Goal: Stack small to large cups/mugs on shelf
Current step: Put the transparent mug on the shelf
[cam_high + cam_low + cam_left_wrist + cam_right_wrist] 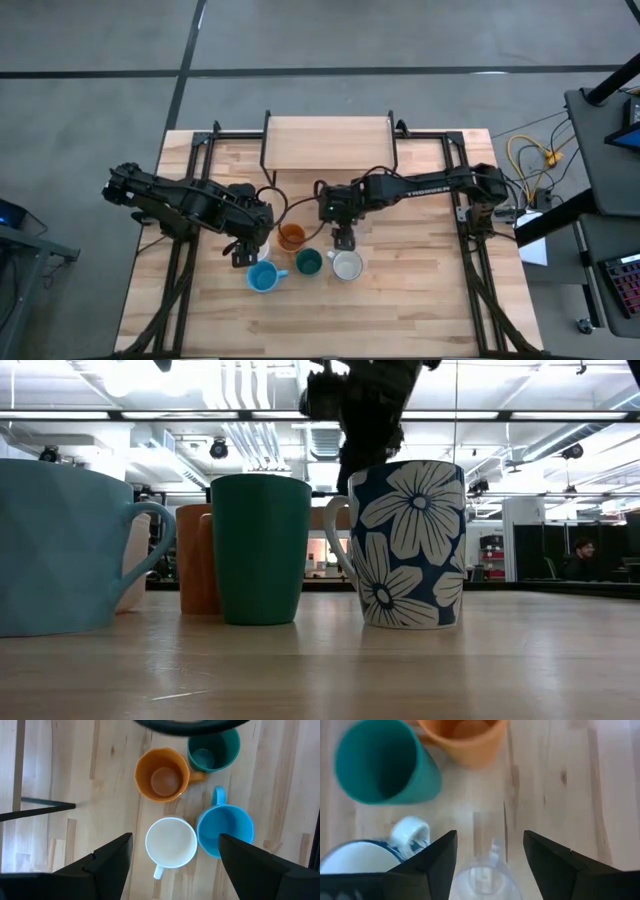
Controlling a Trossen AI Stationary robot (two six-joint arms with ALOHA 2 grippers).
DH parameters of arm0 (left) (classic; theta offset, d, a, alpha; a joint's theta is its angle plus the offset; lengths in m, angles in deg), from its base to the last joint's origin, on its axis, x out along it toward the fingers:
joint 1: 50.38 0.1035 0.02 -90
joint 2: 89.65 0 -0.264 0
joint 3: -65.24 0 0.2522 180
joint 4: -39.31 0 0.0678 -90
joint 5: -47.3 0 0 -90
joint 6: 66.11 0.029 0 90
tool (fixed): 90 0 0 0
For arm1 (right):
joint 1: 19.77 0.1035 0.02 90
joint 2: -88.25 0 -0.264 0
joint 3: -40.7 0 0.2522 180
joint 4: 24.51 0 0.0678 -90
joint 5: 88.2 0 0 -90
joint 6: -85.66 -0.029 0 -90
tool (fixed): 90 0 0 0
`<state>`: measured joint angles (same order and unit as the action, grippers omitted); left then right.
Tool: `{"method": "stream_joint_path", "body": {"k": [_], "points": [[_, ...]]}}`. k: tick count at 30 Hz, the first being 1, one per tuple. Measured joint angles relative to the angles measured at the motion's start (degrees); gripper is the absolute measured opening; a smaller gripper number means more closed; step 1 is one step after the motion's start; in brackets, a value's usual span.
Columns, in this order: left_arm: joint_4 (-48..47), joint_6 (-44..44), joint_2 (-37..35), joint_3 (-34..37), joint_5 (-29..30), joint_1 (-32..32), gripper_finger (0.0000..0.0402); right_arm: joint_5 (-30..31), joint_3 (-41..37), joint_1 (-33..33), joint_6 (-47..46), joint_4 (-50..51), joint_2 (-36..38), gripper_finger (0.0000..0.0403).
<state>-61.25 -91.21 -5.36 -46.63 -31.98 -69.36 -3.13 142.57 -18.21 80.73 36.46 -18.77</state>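
Mugs stand bunched near the middle of the desk (400, 300), with both arms reaching in over them. The left gripper (170, 857) hangs straight above a white mug (171, 842), its fingers spread wide to either side of the rim and holding nothing. Just beside that mug sits a light blue mug (225, 830), and beyond the pair an orange mug (162, 775) and a dark green cup (214, 750) stand close together.

The right gripper (490, 855) is over a clear glass (487, 850) that stands upright between its fingers; the fingers are parted, and I cannot tell whether they touch the glass. Next to it is a mug that is white inside with a blue-and-white flower pattern outside (405, 545), its handle turned toward the green cup.

From above, the blue, green and flowered mugs form a row nearer the front edge, with the orange mug just behind them. The shelf (328, 143), a light-wood board on thin black legs, stands at the far edge of the desk, well apart from the mugs.
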Motion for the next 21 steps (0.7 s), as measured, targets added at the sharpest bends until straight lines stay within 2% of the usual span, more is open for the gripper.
{"method": "stream_joint_path", "body": {"k": [7, 21], "points": [[0.3, 0.1, 0.0, 0.0, 0.0, 0.0, 0.0278, -0.3, -4.9, -0.5, -3.9, 0.1, 0.0, 0.0208], [0.9, 1.5, 0.0, 0.2, 0.0, 0.1, 0.0278, -1.3, -5.0, -0.8, -3.9, -4.8, 0.0, 0.02]]}}
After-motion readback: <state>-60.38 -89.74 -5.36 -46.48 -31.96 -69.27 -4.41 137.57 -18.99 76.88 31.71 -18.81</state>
